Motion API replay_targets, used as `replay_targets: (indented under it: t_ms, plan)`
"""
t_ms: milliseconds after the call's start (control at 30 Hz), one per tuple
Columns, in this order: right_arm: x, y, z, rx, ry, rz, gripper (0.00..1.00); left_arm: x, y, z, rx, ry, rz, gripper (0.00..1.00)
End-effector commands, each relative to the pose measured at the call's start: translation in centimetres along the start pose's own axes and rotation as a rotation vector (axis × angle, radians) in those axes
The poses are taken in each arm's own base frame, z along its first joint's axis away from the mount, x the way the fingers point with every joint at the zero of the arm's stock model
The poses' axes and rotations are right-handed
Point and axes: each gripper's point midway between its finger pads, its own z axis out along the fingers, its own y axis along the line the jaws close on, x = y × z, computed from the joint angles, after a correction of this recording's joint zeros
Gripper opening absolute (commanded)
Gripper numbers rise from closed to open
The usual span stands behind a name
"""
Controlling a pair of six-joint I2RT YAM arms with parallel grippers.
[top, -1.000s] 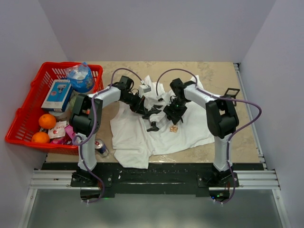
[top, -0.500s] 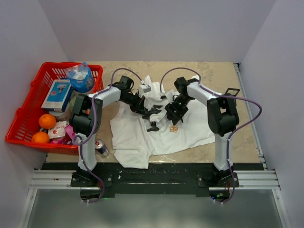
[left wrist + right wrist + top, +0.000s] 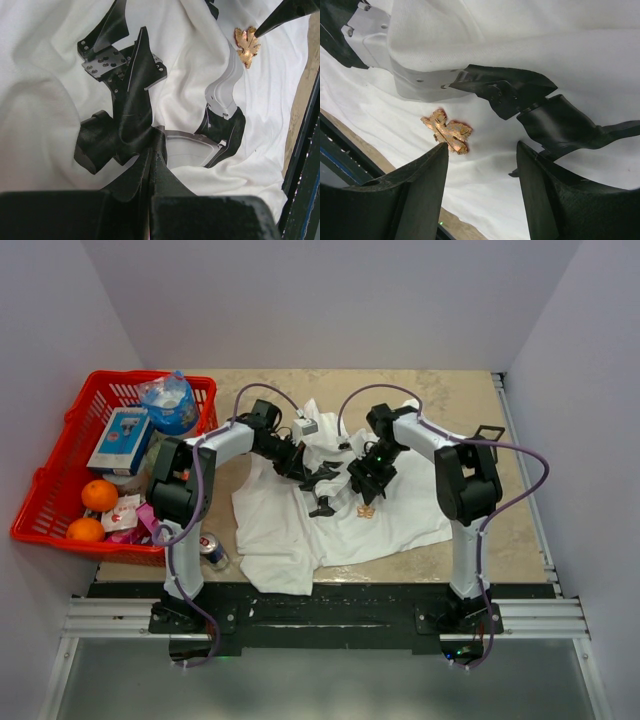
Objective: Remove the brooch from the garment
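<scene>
Right hand: slight shift, perhaps a twist.

No word, number or brand can be read in any view. In the top view, the blue box in the red basket at the left of the frame has printing on its face. The can on the bench at lower left has coloured markings. Both are too small to read. The shirt bears black printed shapes, not letters.
</scene>
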Motion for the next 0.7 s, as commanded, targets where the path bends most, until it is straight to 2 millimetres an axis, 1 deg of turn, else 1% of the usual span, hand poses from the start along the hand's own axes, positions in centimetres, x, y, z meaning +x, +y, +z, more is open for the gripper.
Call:
replay_targets:
  t_ms: [0,267,500,667]
  plan:
    - [0.3,0.1,0.9,0.013,0.030,0.008,0.61,-1.6,-0.6,-1.3,-0.007,-0.050,0.047,0.00]
    - [0.3,0.6,1.5,0.034,0.050,-0.018,0.60,-1.5,-0.6,-1.2,-0.005,-0.049,0.044,0.00]
    - [1.0,0.3,2.1,0.052,0.077,-0.011,0.60,-1.4,-0.6,-1.3,-0.006,-0.047,0.044,0.00]
    - [0.5,0.8,1.8,0.019,0.053,0.002,0.60,-1.4,-0.7,-1.3,-0.006,-0.046,0.046,0.00]
